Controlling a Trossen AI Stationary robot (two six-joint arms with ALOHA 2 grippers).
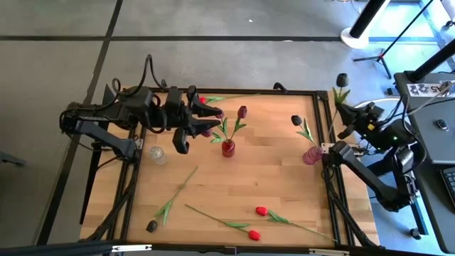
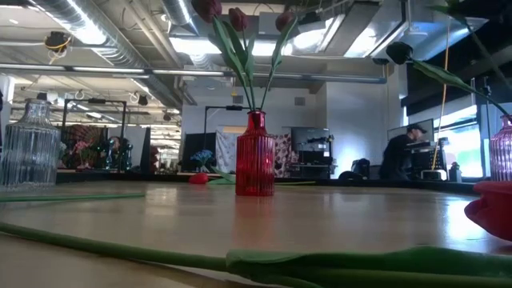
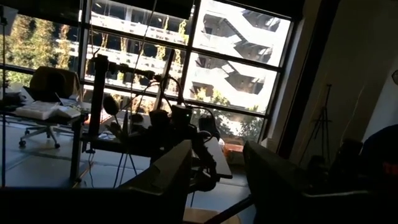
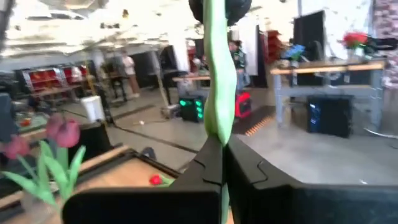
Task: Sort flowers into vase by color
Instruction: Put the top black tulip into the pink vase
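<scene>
Your right gripper (image 4: 222, 163) is hanging over the right edge of the bench (image 1: 234, 192), its fingers pressed together and pinching the green stem of a near-black tulip (image 1: 342, 78) that is standing up above it. The pink vase (image 1: 311, 155) is sitting just inside that edge with one dark tulip (image 1: 296, 120) already in it, so you are probably bringing this one there.

Your left gripper (image 1: 190, 118) is waiting over the far left part of the bench, fingers spread and empty, close to the red vase (image 1: 227, 148) and its maroon tulips (image 1: 242, 111).

The clear vase (image 1: 157, 155) is standing empty near the left edge. Two red tulips (image 1: 257, 222) and another dark one (image 1: 151, 226) are lying loose along the near side.

The stem is long and thin, and you are holding it high, so the lower end may be swaying. If you lower it off-centre, it may be missing the narrow neck or tipping the light vase. The planted tulip's leaves could also be snagging it.
</scene>
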